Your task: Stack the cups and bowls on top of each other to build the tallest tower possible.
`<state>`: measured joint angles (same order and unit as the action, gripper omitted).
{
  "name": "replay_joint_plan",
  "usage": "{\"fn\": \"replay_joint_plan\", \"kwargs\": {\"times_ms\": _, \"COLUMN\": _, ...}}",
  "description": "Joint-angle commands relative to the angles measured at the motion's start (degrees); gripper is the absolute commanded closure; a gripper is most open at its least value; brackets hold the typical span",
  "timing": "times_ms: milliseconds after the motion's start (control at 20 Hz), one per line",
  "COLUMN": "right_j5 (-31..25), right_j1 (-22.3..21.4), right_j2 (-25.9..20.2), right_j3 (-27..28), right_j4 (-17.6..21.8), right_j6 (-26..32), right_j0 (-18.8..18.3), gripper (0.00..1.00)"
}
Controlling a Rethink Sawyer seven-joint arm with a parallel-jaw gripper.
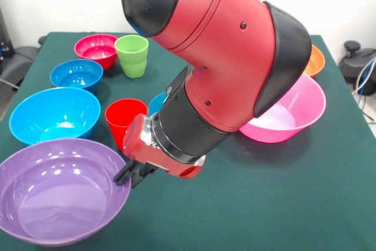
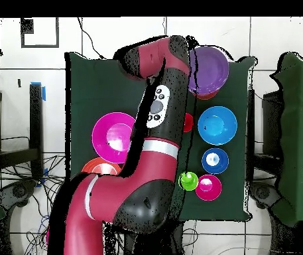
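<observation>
A: Starting nearest: purple bowl at front-left, gripper holding its rim, low over the table.
B: Jaws?
A: Dark tips show, closed on the rim.
B: Next back?
A: Red cup upright behind the gripper, large blue bowl left of it. Pink bowl on the other side, partly behind the arm.
B: Far end?
A: Small blue bowl, then magenta bowl w/ green cup beside it. Orange bowl peeks out behind the arm. Nothing stacked that I can see.
</observation>
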<state>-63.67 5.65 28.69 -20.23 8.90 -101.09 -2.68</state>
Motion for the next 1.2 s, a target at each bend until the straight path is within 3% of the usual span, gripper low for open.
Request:
{"fn": "replay_joint_plan", "kwargs": {"times_ms": 50, "right_j5": 3.7, "right_j1": -1.2, "right_j2": -6.7, "right_j3": -4.9, "right_j4": -0.1, "right_j6": 9.2, "right_j0": 0.3, "gripper": 1.00}}
{"fn": "replay_joint_plan", "kwargs": {"times_ms": 1200, "right_j5": 3.0, "right_j1": 0.8, "right_j2": -5.6, "right_j3": -0.2, "right_j4": 0.8, "right_j6": 12.3, "right_j0": -0.9, "gripper": 1.00}}
